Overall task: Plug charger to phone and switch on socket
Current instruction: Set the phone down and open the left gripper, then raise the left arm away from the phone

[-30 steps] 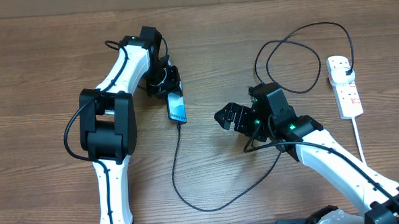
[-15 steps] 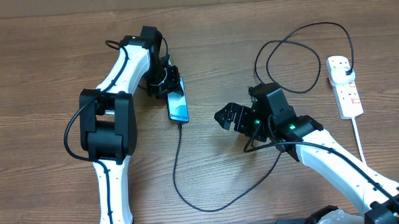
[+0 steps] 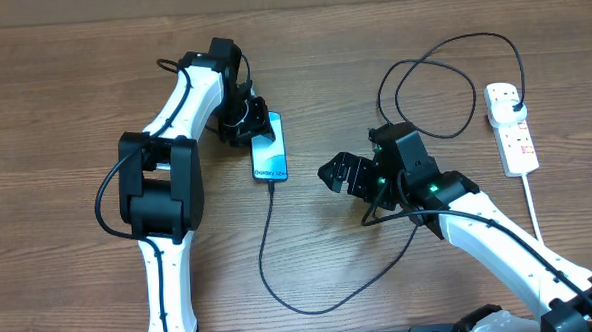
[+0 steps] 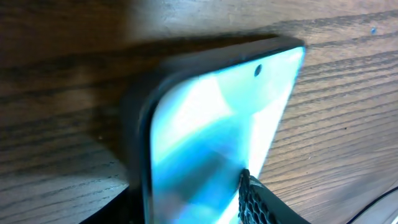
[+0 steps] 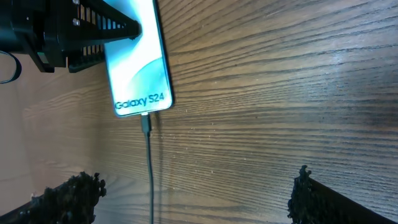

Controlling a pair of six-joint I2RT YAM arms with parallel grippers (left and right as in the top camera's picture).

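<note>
Frame left: left gripper (image 3: pixel 248 122) over phone's upper end, cannot tell whether clamped or apart | phone (image 3: pixel 269 153) flat on table (image 3: pixel 72 76), screen lit | charger (image 3: pixel 262 243) tip in phone's lower end, cable curving rightward | centre: right gripper (image 3: pixel 335 176) fingers wide apart, empty | right edge: socket (image 3: pixel 513 128), black plug in its top outlet

The left arm (image 3: pixel 167 282), at seven o'clock overhead, had glossy white tubular links between bulky black joint housings (image 3: pixel 160 187). A thin black cable (image 3: pixel 101 202) looped off its side. The right arm (image 3: pixel 500 245), at five o'clock, was built alike, with small green lights (image 3: pixel 432 189) on its black wrist block. The right pincer (image 3: pixel 332 172) had black fingers (image 5: pixel 68 198) with rough, pitted pads.
</note>
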